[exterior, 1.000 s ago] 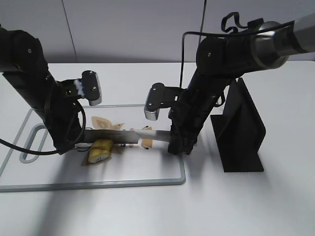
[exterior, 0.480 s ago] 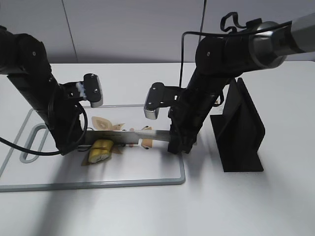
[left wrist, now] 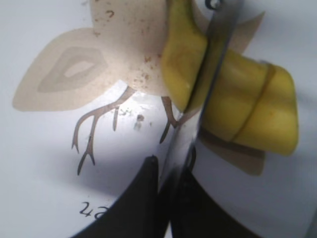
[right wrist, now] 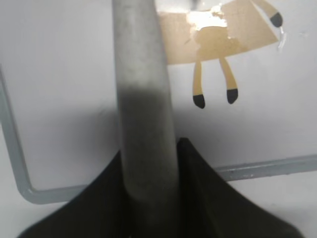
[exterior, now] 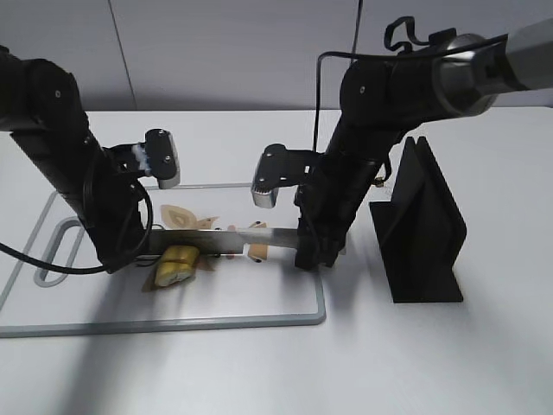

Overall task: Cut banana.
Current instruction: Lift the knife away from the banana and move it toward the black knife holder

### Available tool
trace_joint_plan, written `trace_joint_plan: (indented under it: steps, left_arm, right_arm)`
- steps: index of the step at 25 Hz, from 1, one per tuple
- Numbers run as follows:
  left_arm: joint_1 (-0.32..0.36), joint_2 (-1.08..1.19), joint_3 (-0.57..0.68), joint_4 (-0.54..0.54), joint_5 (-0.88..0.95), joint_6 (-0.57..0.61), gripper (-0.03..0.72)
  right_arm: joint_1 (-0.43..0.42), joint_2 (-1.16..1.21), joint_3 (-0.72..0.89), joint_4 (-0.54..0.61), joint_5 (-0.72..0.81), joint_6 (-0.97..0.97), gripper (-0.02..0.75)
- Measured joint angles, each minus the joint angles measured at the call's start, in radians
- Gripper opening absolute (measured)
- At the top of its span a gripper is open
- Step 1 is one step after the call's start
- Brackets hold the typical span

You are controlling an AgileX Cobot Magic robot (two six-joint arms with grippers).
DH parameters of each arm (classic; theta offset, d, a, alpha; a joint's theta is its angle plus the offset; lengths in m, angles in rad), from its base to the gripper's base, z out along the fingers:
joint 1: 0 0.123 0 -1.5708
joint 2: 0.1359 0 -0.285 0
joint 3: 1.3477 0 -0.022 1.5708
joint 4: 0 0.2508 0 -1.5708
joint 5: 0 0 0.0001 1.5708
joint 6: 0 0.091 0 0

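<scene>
An unpeeled yellow banana piece [exterior: 177, 264] lies on the white cutting board [exterior: 259, 294], left of centre. A knife [exterior: 233, 239] stretches level across the board, its blade resting across the banana. In the left wrist view the blade [left wrist: 214, 69] has sunk into the banana [left wrist: 247, 104], and a cut line shows further along it. My left gripper [exterior: 130, 257] is shut on the blade's tip end [left wrist: 170, 167]. My right gripper [exterior: 311, 255] is shut on the knife's grey handle [right wrist: 143, 99] at the board's right edge.
A black knife stand [exterior: 423, 225] is on the table right of the board. The board has a grey rim [right wrist: 15, 153] and printed tan animal and leaf figures [left wrist: 64, 74]. Its handle loop [exterior: 52, 255] is at the left end.
Both arms shifted only slightly. The knife and banana stay in the same place on the board.
</scene>
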Motion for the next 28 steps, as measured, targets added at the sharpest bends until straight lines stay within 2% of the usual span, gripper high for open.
trace_joint_plan:
  steps: [7,16,28]
  left_arm:
    - [-0.002,-0.084,0.019,-0.009,0.046,-0.005,0.028]
    - [-0.003,-0.225,0.020,0.018,0.052,-0.005,0.019]
    - [-0.005,-0.290,0.020,0.021,0.086,-0.005,0.017]
  right_arm:
    - [0.000,-0.036,-0.052,-0.017,0.108,0.001,0.190]
    - [0.000,-0.132,-0.068,-0.031,0.116,0.001,0.190]
    - [0.002,-0.180,-0.068,-0.034,0.140,0.001,0.190]
